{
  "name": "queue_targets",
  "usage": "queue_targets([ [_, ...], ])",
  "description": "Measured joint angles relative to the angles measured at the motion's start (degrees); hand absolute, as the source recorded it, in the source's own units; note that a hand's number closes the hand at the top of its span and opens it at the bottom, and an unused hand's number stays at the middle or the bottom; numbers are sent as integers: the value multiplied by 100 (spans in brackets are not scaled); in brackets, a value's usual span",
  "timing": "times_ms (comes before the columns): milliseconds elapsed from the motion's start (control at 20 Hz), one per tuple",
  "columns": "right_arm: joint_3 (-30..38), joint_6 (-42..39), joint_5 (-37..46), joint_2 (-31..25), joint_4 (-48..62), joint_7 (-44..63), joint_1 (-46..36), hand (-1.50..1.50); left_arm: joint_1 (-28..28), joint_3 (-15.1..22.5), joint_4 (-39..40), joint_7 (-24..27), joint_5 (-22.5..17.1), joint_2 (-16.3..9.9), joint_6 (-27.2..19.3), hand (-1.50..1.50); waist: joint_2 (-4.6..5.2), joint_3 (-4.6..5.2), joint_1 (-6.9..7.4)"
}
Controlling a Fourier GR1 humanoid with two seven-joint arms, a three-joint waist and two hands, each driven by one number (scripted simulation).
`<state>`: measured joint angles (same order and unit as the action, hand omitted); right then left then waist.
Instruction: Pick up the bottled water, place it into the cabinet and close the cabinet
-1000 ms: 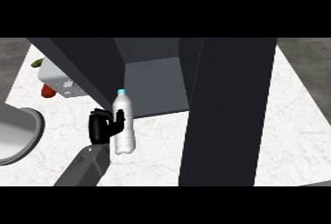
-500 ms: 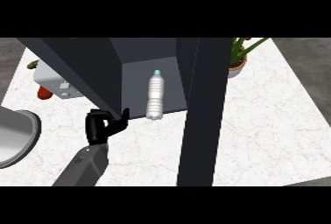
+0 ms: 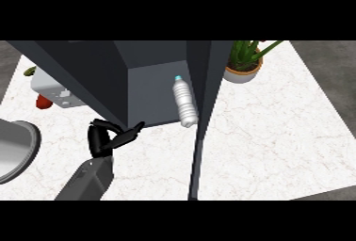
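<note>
Bottle (image 3: 185, 102) inside cabinet (image 3: 149, 92) — left hand (image 3: 106, 137) empty, just outside.

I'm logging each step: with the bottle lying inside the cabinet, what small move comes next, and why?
Probably start closing the door: the bottled water lies alone in the cabinet, the left hand is off it, and the door is open.

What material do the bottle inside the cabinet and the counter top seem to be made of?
The bottle looks like glossy plastic: its body is pale and opaque, with a small teal cap. The counter top looks like polished white marble or a similar stone, judging by its faint grey veins. The cabinet seems to be matte dark grey panel; whether metal or painted wood is unclear.
</note>
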<state>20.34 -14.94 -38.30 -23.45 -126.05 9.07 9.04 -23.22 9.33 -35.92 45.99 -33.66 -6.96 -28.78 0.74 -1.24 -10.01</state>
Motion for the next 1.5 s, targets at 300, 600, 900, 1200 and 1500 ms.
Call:
queue_targets([
  [300, -1, -79, -46, -34, 47, -15, -48, -150, 59, 142, -55, 43, 124, -72, -212, -150, 8, -8, -75],
  [600, -41, -151, -88, -56, 73, -12, -88, -150, 165, 354, -140, 36, 252, -219, -248, -150, 5, -3, -137],
  [900, -71, -234, -94, -81, 126, -30, -129, -150, 139, 539, -167, -10, 347, -389, -181, 150, 19, 28, -172],
  [1200, -13, -266, -76, -136, 186, -32, -160, -150, -55, 492, -70, -172, 199, -408, 46, 150, 19, 77, -40],
  [1500, 85, -309, -76, -221, 123, -13, -142, -150, -217, 506, 88, -285, 107, -327, 307, 150, 1, 101, 111],
])
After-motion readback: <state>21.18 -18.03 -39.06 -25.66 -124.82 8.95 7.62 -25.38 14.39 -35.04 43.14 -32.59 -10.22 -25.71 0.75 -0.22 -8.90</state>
